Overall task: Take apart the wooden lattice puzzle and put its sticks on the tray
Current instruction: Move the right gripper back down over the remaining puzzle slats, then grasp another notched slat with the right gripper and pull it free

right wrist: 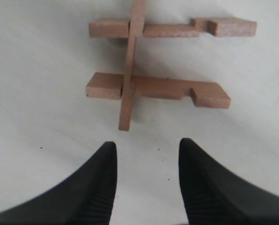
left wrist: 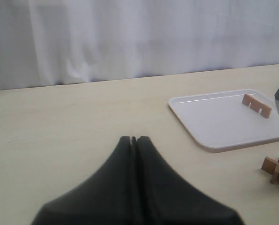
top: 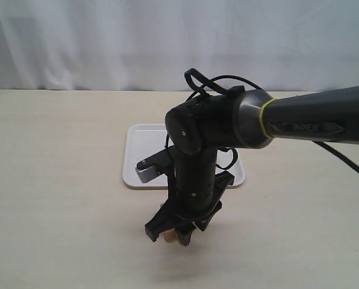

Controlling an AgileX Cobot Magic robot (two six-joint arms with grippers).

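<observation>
nearest the front, the right gripper (right wrist: pixel 147 143) points down at the table (top: pixel 59 180), its arm (top: pixel 312 123) reaching in from about 2 o'clock. its jaws stand well apart with nothing between them. the wooden puzzle (right wrist: pixel 156 88) lies flat on the table just past the fingertips, not touching them. it shows three sticks locked together: two parallel bars and one bar crossing both. square notches sit open at one end of the parallel pair, and the free end of the crossing bar points toward the gap between the fingers. the left gripper (left wrist: pixel 133 139) shows only in its own wrist view, hanging over bare table with its jaws pressed together and nothing in them. at 12 o'clock from the puzzle, a little farther back, sits the white tray (top: pixel 144 144). one loose stick (left wrist: pixel 257 105) lies on it close to a corner, notches showing. behind everything, at the far edge of the table, hangs a white curtain (top: pixel 77 42).
</observation>
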